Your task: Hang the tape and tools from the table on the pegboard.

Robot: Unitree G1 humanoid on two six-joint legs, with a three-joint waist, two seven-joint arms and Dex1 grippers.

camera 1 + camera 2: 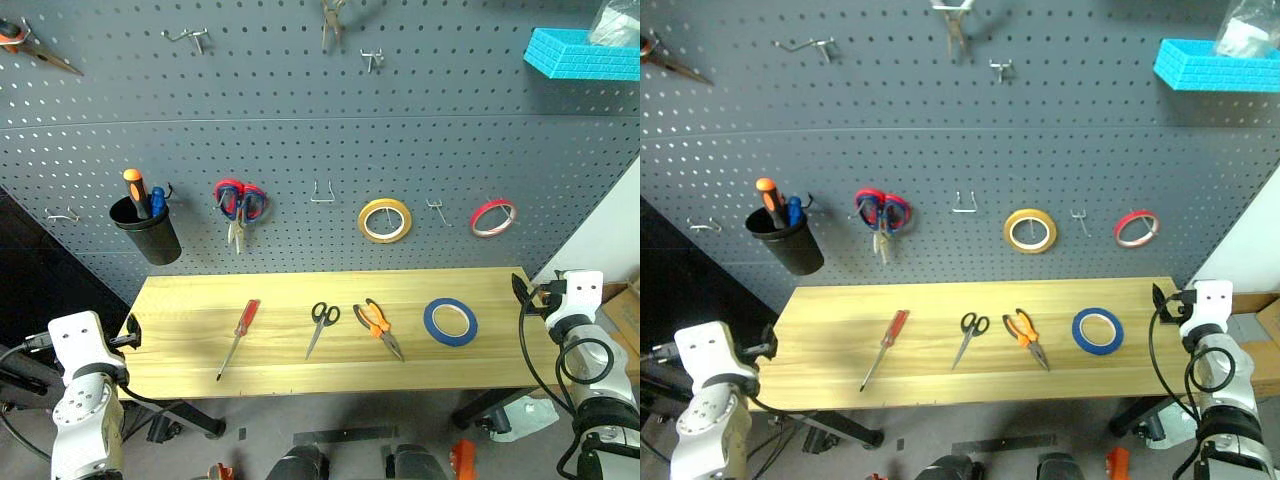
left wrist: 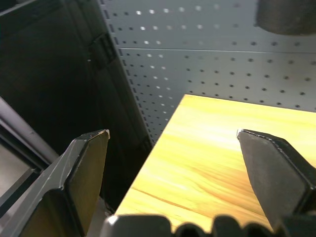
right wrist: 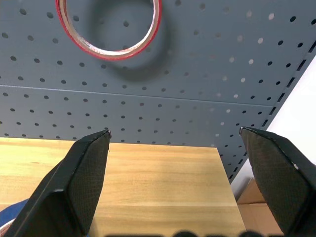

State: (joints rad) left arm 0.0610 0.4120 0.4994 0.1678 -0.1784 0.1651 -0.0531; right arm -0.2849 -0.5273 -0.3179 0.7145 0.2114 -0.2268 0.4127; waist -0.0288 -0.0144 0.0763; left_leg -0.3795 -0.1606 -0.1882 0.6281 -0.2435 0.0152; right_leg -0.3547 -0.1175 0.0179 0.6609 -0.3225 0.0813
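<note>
On the tabletop (image 1: 200, 375), four things are lying in a row under the pegboard (image 1: 300, 150).
Screwdriver (image 1: 238, 338), black scissors (image 1: 320, 326), pliers (image 1: 379, 327) and blue tape (image 1: 450, 322) are sitting apart; the left hand (image 2: 173, 143) and right hand (image 3: 173, 140) are hovering spread wide at the tabletop's ends.

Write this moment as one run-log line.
stage: start | left hand: open, empty | right hand: open, empty | table: screwdriver, scissors, pliers, blue tape | hung: none
</note>
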